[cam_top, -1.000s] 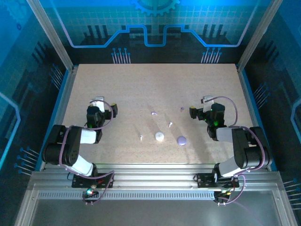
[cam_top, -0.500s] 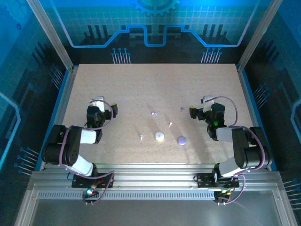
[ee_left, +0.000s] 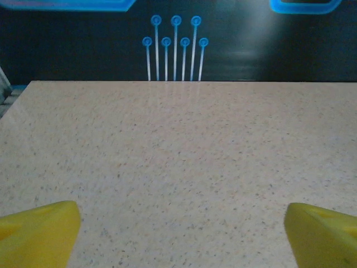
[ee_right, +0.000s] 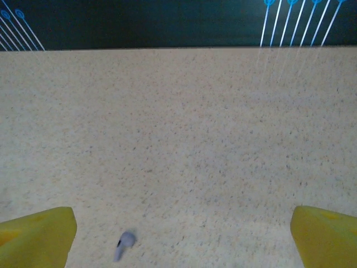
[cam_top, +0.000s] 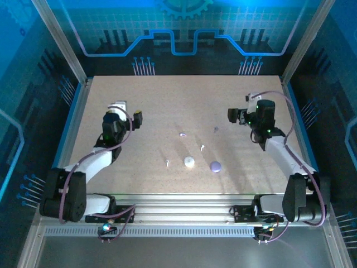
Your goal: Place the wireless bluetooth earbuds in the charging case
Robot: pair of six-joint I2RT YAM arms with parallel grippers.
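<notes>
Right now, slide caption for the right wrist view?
Right gripper, jaws wide open, above speckled table; one pale purple earbud lying in the gap.

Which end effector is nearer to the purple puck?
Right. The right end effector hangs beyond the purple puck, slightly to its right. The left end effector is far off to the puck's left, and also farther back.
</notes>
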